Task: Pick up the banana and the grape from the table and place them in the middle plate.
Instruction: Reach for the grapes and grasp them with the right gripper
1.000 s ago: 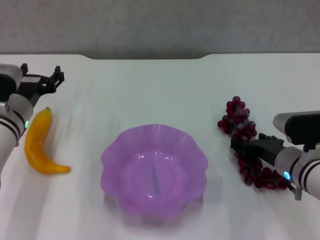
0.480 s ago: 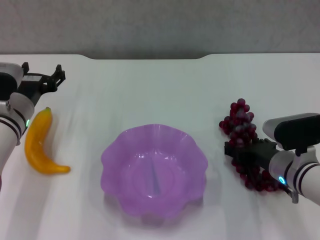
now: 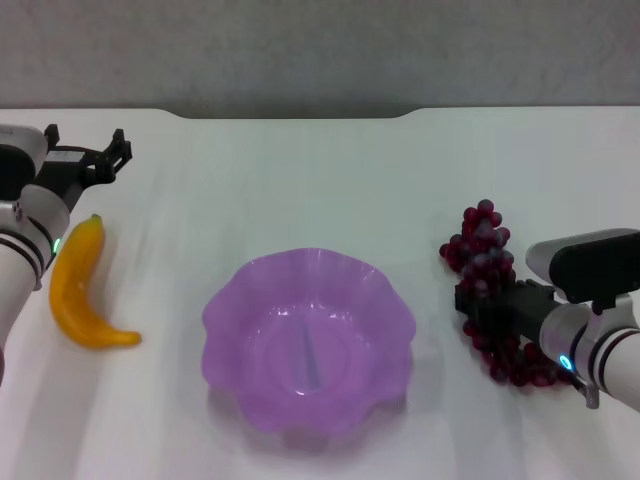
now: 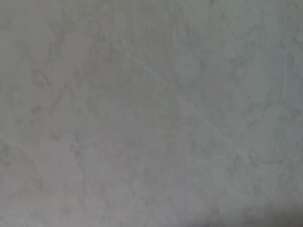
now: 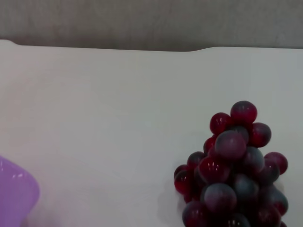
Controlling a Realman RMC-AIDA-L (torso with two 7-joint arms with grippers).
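The grape (image 3: pixel 492 290) is lying on the bench (image 3: pixel 300 180) to the right of the middle plate (image 3: pixel 308 340) and has the right gripper's open fingers at its middle. The banana (image 3: pixel 78 287) is resting left of the plate, beside the left gripper (image 3: pixel 108 158), whose fingers are spread apart.

Even, soft overhead light is seen; faint shadows lie under the plate (image 3: pixel 308 340) and banana (image 3: pixel 78 290). The grapes (image 5: pixel 232 170) are fairly sharp up close. The left wrist view is dim, featureless grey.
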